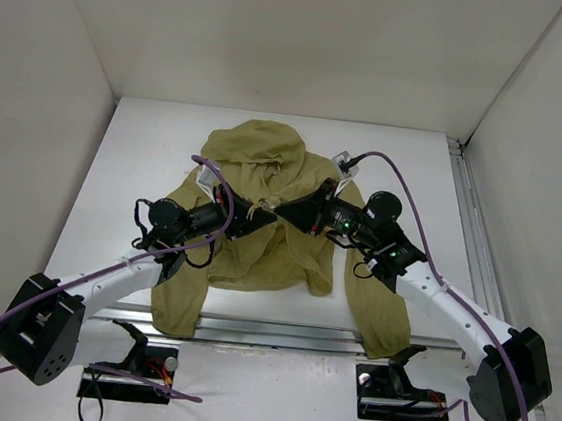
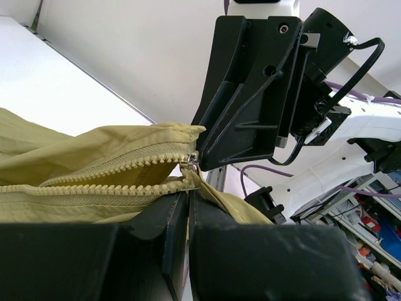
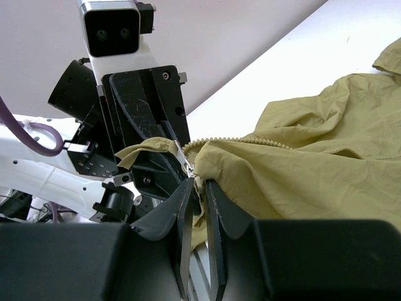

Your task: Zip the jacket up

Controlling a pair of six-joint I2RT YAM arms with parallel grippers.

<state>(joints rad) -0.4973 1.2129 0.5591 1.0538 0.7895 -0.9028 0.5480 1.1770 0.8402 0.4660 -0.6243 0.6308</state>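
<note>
The olive-khaki jacket [image 1: 257, 248] lies on the white table, hood [image 1: 260, 146] at the far side, and its middle is lifted where both grippers meet. My left gripper [image 1: 258, 218] is shut on the jacket's edge just below the zipper teeth [image 2: 113, 170], as the left wrist view shows [image 2: 188, 195]. My right gripper [image 1: 287, 209] faces it. In the right wrist view it [image 3: 200, 185] is shut on the fabric at the metal zipper slider [image 3: 188, 164]. Beyond the slider [image 2: 192, 161] the two rows of teeth run apart.
White walls enclose the table [image 1: 146, 156] on three sides. A metal rail [image 1: 471, 220] runs along its right edge. One sleeve [image 1: 381, 312] hangs toward the near right, another [image 1: 176, 300] toward the near left. Purple cables [image 1: 418, 200] loop over both arms.
</note>
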